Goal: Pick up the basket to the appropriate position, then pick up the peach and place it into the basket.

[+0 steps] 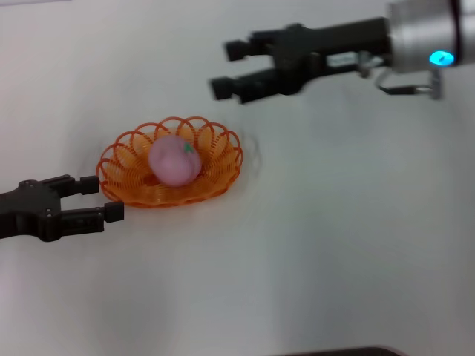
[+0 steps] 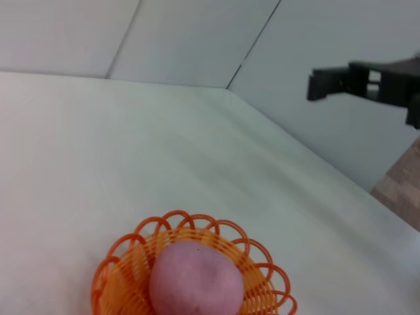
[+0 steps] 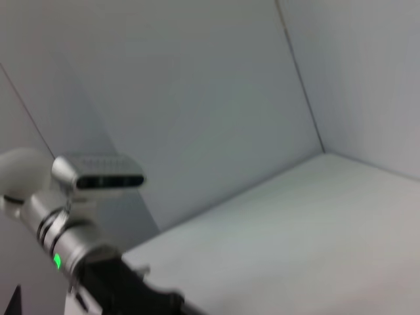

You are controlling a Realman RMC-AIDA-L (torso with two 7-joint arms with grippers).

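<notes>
The orange wire basket (image 1: 172, 162) stands on the white table left of centre, with the pink peach (image 1: 174, 161) lying inside it. My left gripper (image 1: 99, 199) is open and empty, its fingertips just beside the basket's left rim. My right gripper (image 1: 226, 70) is open and empty, raised above and to the right of the basket. The left wrist view shows the basket (image 2: 262, 279) with the peach (image 2: 195, 279) in it, and the right gripper (image 2: 328, 84) farther off.
The white table (image 1: 334, 245) spreads all around the basket. Pale walls meet behind it in the wrist views. The right wrist view shows my left arm's wrist (image 3: 72, 226) and the table's far corner.
</notes>
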